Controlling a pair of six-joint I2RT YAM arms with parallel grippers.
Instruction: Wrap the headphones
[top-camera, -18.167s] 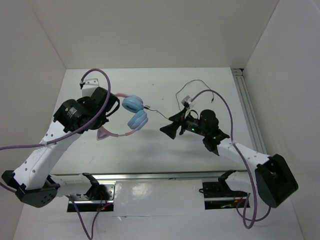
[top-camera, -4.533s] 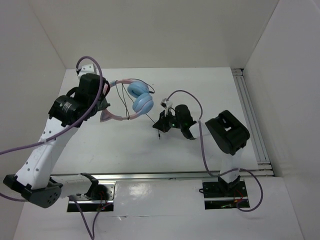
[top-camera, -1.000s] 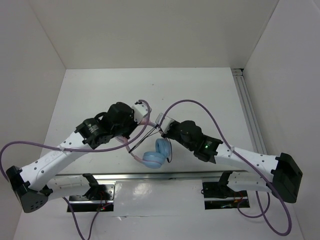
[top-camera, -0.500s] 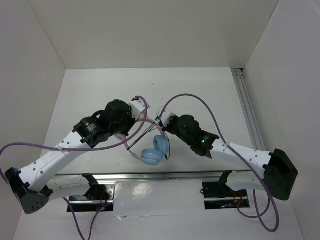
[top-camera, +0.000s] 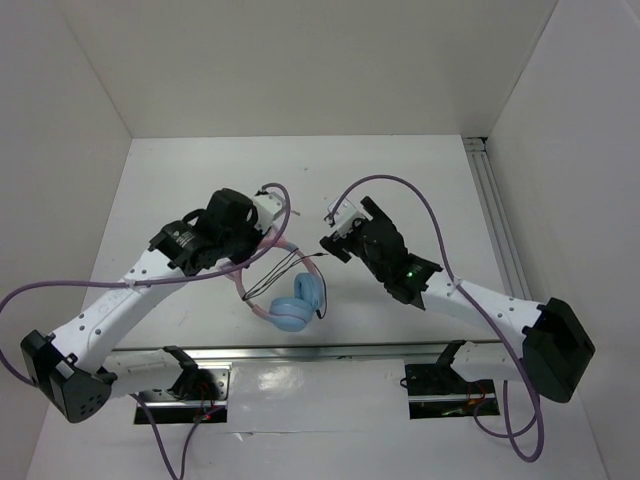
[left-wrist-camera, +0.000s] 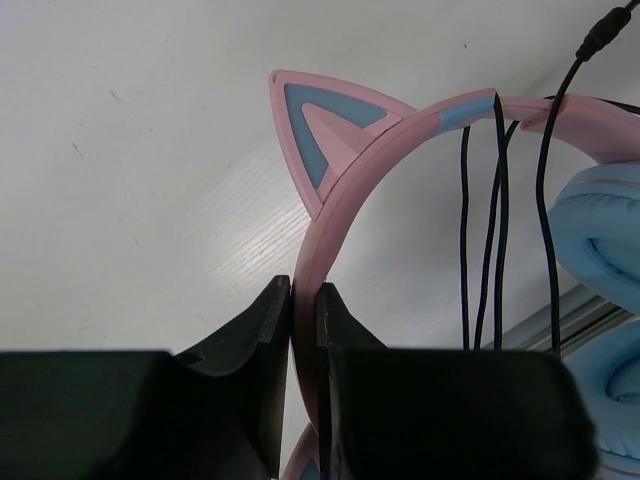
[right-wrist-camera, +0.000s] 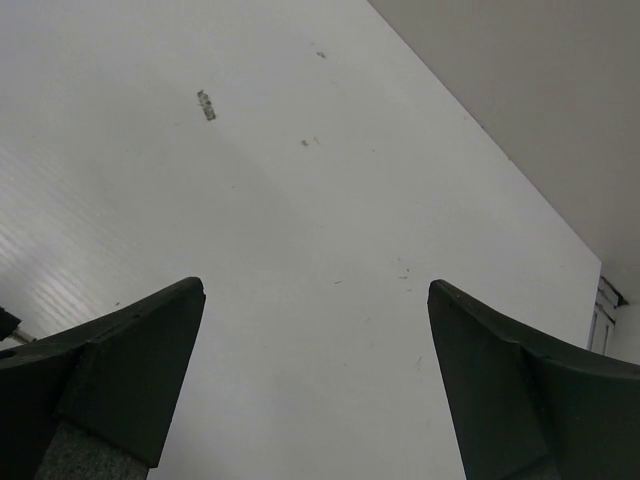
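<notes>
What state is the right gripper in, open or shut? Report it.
Open. In the right wrist view the right gripper has its fingers spread wide, with nothing held between them.

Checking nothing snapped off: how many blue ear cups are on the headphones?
2. One ear cup sits just up-right of the second ear cup in the top view, close together, both on the pink headband. None appears hidden.
</notes>
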